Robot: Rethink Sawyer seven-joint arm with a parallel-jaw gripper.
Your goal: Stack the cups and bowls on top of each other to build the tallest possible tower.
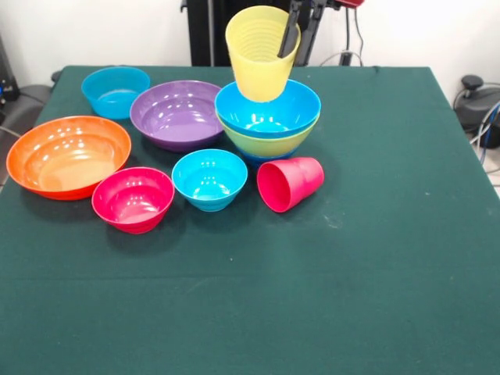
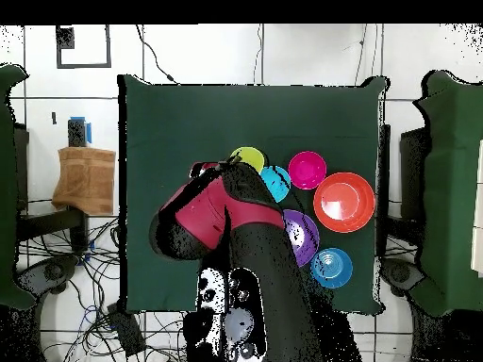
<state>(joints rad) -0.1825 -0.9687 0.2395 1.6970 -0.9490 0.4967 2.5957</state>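
Observation:
My gripper [image 1: 294, 51] comes down at the back and is shut on the rim of the translucent yellow cup [image 1: 260, 55], one finger inside it and one behind. The cup tilts slightly, its base in the air above the bright blue bowl [image 1: 269, 111]. That bowl sits nested in the lime green bowl [image 1: 266, 144], and with a darker blue bowl beneath they form the tower. The red-pink cup [image 1: 289, 183] lies on its side just in front of the tower. In the overhead view my arm [image 2: 226, 226] hides the tower; the yellow-green edge [image 2: 247, 157] is the held cup.
Loose bowls stand left of the tower: purple [image 1: 176, 114], blue [image 1: 115, 91], orange [image 1: 68, 155], pink-red [image 1: 133, 198] and a small cyan one [image 1: 209, 179]. The green table [image 1: 351, 297] stretches in front and to the right.

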